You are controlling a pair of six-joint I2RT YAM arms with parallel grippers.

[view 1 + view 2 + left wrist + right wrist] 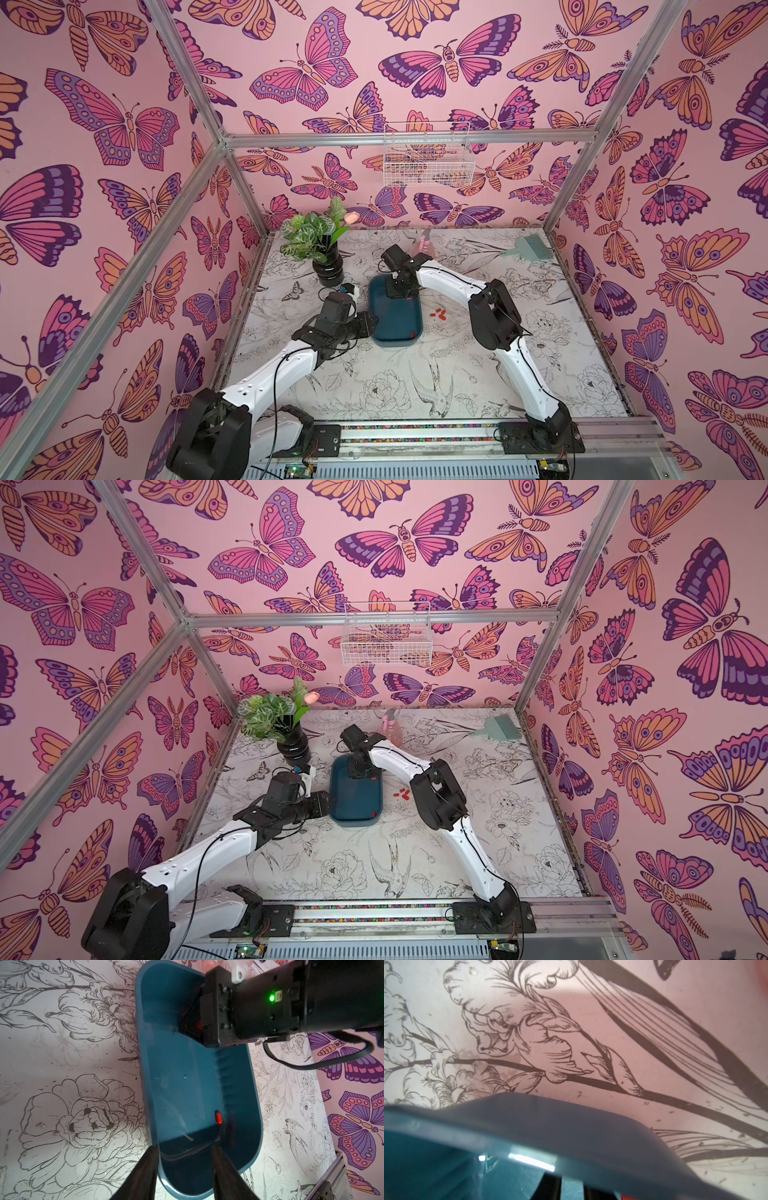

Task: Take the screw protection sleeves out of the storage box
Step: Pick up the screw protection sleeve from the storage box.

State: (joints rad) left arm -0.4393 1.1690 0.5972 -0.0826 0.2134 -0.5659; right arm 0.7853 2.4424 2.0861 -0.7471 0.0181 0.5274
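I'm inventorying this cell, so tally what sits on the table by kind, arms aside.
storage box: 1
screw protection sleeves: 6 seen, 4 on the table, 2 in the box; others may be hidden
plant in black vase: 1
pink spray bottle: 1
pale green brush: 1
Total: 10

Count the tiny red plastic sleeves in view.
6. Four sleeves clustered on the table beside the teal plastic tray; one in its near corner; one at the right gripper; others may hide beneath.
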